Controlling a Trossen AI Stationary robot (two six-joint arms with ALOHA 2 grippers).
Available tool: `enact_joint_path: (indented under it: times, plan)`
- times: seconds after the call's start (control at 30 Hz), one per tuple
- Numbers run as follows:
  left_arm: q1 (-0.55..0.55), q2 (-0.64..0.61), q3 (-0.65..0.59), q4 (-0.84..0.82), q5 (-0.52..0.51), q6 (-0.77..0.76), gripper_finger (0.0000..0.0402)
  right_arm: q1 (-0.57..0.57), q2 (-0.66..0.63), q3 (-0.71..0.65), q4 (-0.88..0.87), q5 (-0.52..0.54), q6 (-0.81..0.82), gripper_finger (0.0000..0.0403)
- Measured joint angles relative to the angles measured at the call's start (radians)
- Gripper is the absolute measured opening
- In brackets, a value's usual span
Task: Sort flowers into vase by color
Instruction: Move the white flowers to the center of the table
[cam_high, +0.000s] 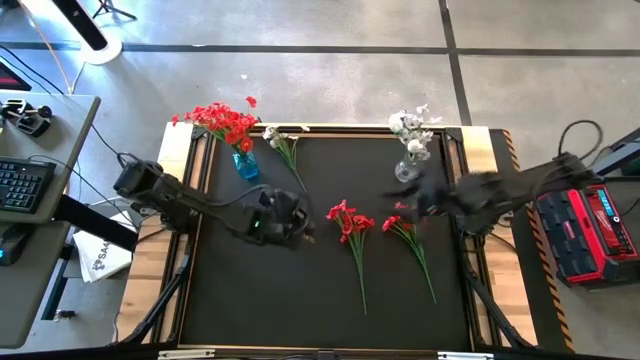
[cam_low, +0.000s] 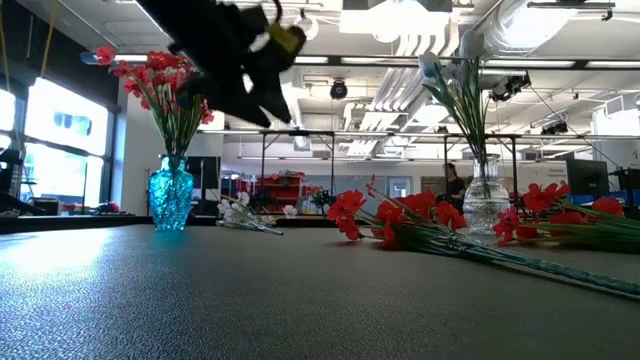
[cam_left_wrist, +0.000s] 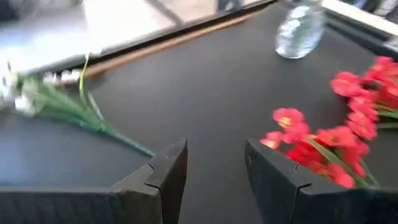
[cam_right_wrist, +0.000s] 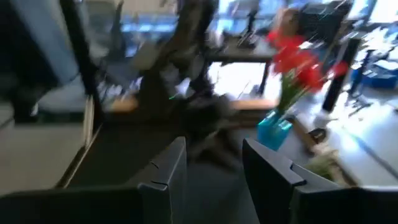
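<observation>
Left of the clear vase (cam_high: 409, 168) stands a blue vase (cam_high: 245, 165) holding red flowers (cam_high: 225, 120), with a white sprig (cam_high: 283, 147) lying beside it. The left claw (cam_high: 300, 222) hovers spread and empty. Two red sprigs (cam_high: 350, 222) lie below the clear vase. The right claw (cam_high: 425, 200), spread and empty, hangs just beneath it.

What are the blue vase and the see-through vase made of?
The blue vase looks like tinted glass or clear plastic: light glows through its bumpy, shiny sides. The clear vase also looks like glass, since you see the room through it. Plastic can't be ruled out.
</observation>
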Motion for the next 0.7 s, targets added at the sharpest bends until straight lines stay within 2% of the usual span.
enact_joint_path:
  times: [0.1, 0.2, 0.43, 0.6, 0.7]
  plan:
    - [0.086, 0.0, 0.0, -0.031, 0.113, -0.003, 0.0149, -0.012, 0.104, -0.053, 0.026, -0.006, 0.03, 0.0129]
    - [0.178, 0.001, 0.0, -0.064, 0.171, 0.019, 0.0149, -0.03, 0.2, -0.088, 0.017, -0.007, 0.131, 0.0129]
    - [0.355, 0.025, -0.003, -0.075, 0.203, 0.038, 0.0149, -0.068, 0.412, -0.109, -0.005, 0.025, 0.219, 0.0129]
    - [0.404, 0.079, -0.031, -0.062, 0.204, 0.026, 0.0153, -0.14, 0.5, -0.109, -0.005, 0.008, 0.223, 0.0133]
    - [0.425, 0.104, -0.046, -0.068, 0.207, 0.017, 0.0168, -0.202, 0.518, -0.109, 0.007, 0.0, 0.213, 0.0156]
